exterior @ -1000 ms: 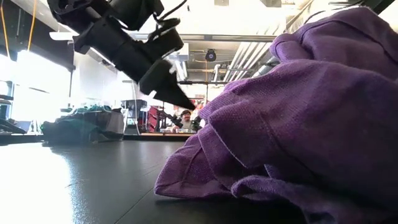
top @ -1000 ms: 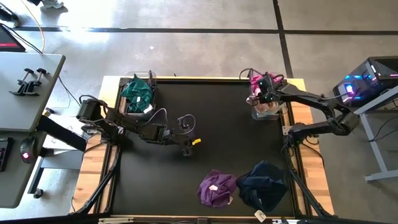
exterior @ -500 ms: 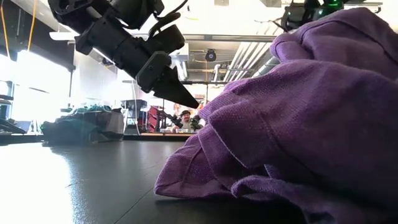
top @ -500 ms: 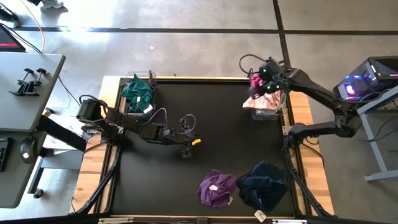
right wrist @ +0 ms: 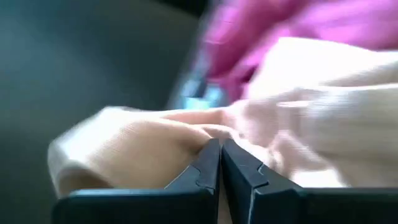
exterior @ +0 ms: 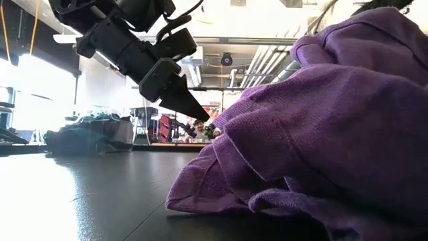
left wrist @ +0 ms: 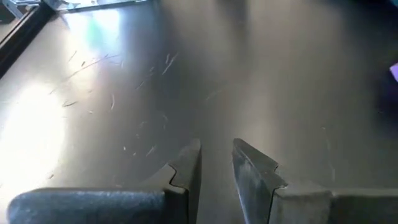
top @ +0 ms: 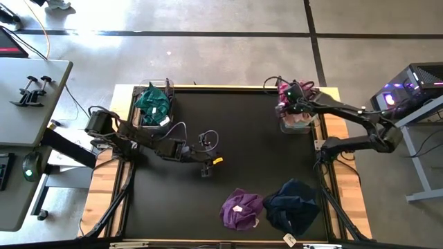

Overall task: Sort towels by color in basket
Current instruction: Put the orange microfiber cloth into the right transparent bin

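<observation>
My right gripper is shut over the basket at the table's far right corner, which holds a magenta towel and a peach-pink towel. My left gripper hovers a little open above bare mat left of centre, and it also shows in the low view. A purple towel and a navy towel lie crumpled on the mat near the table's near edge. Green towels fill the far left basket. My right gripper pinches a fold of the peach-pink towel at its fingertips, coming from above into the basket. The cloth bunches around the tips, and the rest of it lies in the basket beside the magenta towel. One layer or several, I cannot tell.
The black mat between the two baskets is bare. Wooden table edges frame it on the left and right. A grey desk stands to the left and a lit computer case to the right. A person shows far off in the low view.
My right gripper rose above the far right basket, drawing peach-pink cloth up and toward the table's left over the rim. It then came back down, and the cloth now lies within the basket again.
</observation>
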